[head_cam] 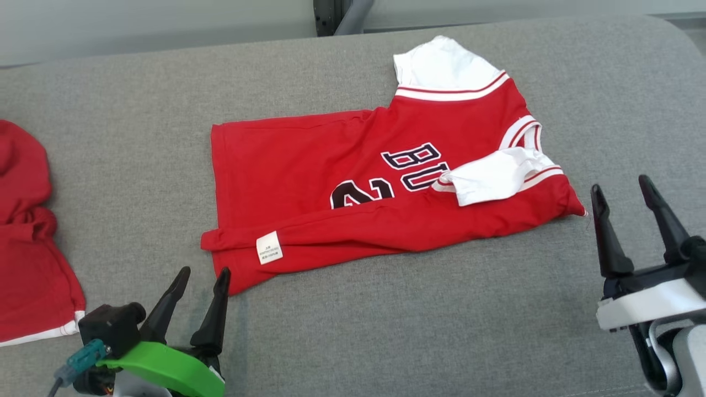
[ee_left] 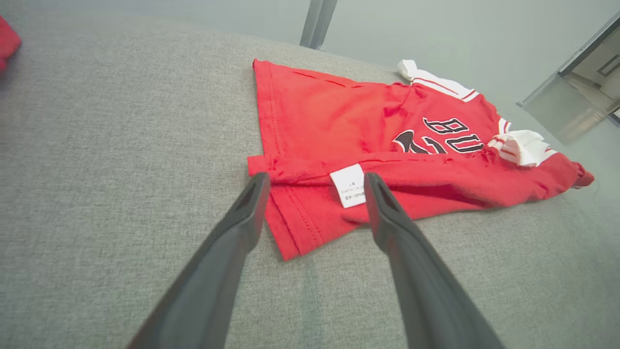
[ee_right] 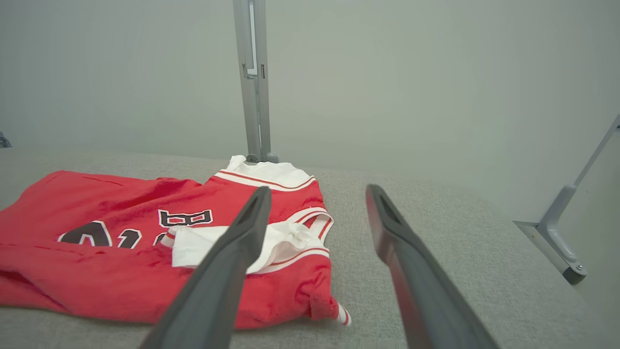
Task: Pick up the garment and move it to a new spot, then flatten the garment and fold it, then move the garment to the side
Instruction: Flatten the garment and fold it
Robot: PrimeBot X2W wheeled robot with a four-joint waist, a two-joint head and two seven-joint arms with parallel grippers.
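Observation:
The garment (head_cam: 309, 165) is a red jersey with white sleeves and dark lettering. It lies on the grey padded surface (head_cam: 138, 110) with its near long edge folded over, a white label showing on the fold. My left gripper (head_cam: 203, 273) stands open just short of the jersey's near left corner, touching nothing. My right gripper (head_cam: 619, 186) stands open beside the jersey's right end, a little clear of it. In the left wrist view the garment (ee_left: 339, 126) lies just beyond my left gripper (ee_left: 314, 182). The right wrist view has the garment (ee_right: 121, 232) left of my right gripper (ee_right: 315, 194).
A second red garment (head_cam: 27, 231) with a white hem lies at the surface's left edge. A grey metal post (ee_right: 252, 77) rises behind the far edge. Bare grey padding (head_cam: 441, 309) stretches along the front between my two grippers.

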